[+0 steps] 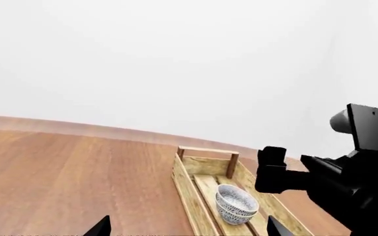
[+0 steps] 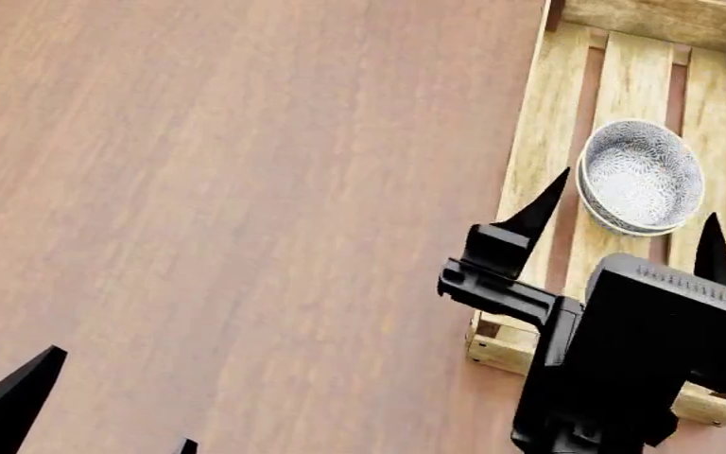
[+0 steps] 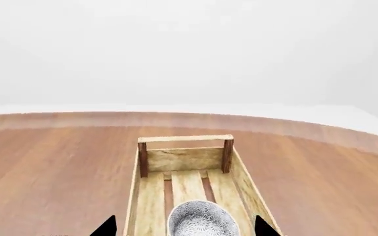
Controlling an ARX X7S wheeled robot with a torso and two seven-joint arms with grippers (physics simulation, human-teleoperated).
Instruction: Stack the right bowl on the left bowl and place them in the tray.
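The 2 bowls [image 2: 641, 176] sat nested, 1 inside the other, on the slatted floor of the tray [image 2: 533, 180], near its middle and clear of the plank sides; the left wrist view showed 2 rims stacked [image 1: 236, 204]. The right gripper [image 2: 626, 216] hung over the tray with its fingers spread apart, 1 tip over the near plank side and 1 past the stack, gripping nothing. The left gripper [image 2: 98, 402] showed only 2 dark tips at the frame edge over bare table [image 2: 212, 189], tips apart, so it read as open and empty. Judged from this, stacking and placing looked done and only the retreat was left. Risks: right arm pulling back low could clip a fingertip on the tray side and drag the tray, or catch the upper bowl's rim and tip it off the lower 1; a straight lift first would avoid both
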